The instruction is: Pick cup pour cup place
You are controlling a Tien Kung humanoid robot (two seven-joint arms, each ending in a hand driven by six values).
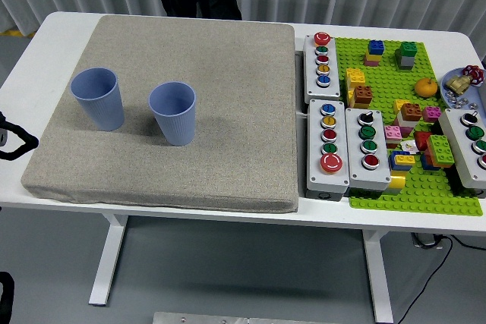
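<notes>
Both cups upright on the mat: left cup (pixel 97 99) sits just right of my left arm (pixel 15 142) at frame edge. Hand itself out of shot, so I can't tell its state; right cup (pixel 173 113) beside it.

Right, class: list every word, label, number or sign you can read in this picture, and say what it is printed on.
None can be read.
Button boxes: no legible labels beside the coloured buttons.
Small white tile on the green baseplate: a mark, too small to read.
Blue cups and grey mat: no print visible.
</notes>
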